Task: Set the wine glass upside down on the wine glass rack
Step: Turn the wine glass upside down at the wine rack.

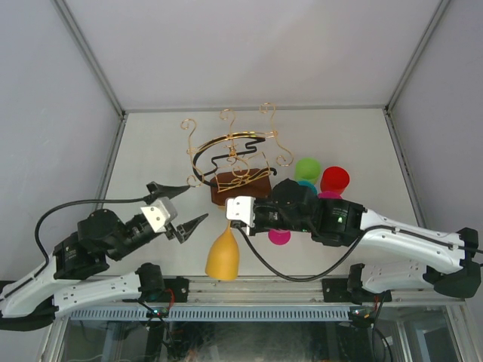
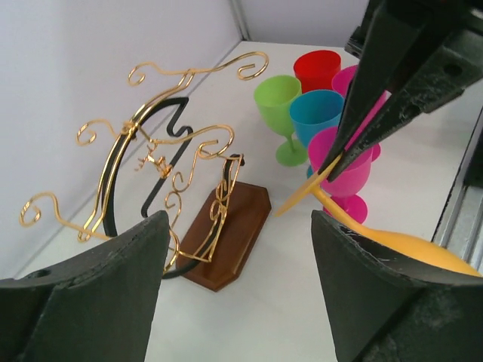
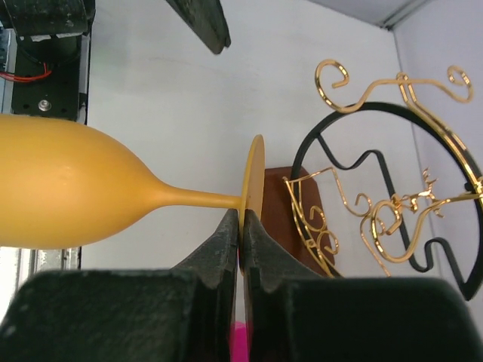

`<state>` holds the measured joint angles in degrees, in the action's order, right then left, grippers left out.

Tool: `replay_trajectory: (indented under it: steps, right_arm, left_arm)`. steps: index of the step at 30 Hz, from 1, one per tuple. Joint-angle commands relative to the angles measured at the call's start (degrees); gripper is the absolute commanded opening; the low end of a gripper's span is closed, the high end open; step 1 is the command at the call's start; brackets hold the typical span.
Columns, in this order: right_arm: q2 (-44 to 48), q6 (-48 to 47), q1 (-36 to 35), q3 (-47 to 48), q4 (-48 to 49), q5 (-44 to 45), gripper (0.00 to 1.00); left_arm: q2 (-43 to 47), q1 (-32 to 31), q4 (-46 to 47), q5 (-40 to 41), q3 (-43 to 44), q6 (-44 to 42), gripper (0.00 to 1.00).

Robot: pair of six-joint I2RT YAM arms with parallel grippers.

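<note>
The yellow wine glass [image 1: 223,255] hangs in the air near the table's front, bowl toward the arm bases, foot toward the rack. My right gripper [image 1: 229,213] is shut on the edge of its round foot [image 3: 255,181]; the stem and bowl [image 3: 68,188] stick out sideways. The wine glass rack [image 1: 235,162], gold wire scrolls with a black band on a brown wooden base [image 2: 226,234], stands just beyond the foot and holds no glass. My left gripper [image 1: 181,207] is open and empty, left of the glass, facing the rack.
Several coloured glasses stand right of the rack: green [image 1: 306,169], red [image 1: 334,179], blue [image 2: 327,113] and two pink [image 2: 343,162], partly under my right arm. White walls enclose the table on three sides.
</note>
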<state>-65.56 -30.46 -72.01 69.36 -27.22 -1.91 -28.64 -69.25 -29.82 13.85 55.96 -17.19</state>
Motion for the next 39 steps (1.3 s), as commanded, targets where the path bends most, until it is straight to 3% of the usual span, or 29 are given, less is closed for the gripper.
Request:
replay_trajectory:
  steps: [1,7,13,24,39]
  right_arm:
    - [-0.96,7.77,-0.15,0.07,0.54,1.97,0.0]
    - [-2.03,6.17,0.05,0.07,-0.46,0.75,0.0]
    - [-0.21,5.75,-0.15,-3.47,10.51,8.1,0.0]
    - [4.63,-0.21,-0.46,-9.92,33.34,12.15,0.0]
    - [4.8,-7.59,-2.0,-10.79,39.19,8.61,0.0]
  left_arm:
    - [0.54,-0.26,-1.03,7.19,-1.18,12.19,0.8]
    - [0.3,-0.25,-5.25,15.65,0.3,20.76,0.8]
    - [2.08,-0.18,-2.7,16.87,-2.42,22.9,0.81]
    - [1.96,-0.21,-1.37,14.84,-2.94,24.1,0.85]
    - [0.1,-0.24,-0.51,11.7,-3.17,26.23,0.84]
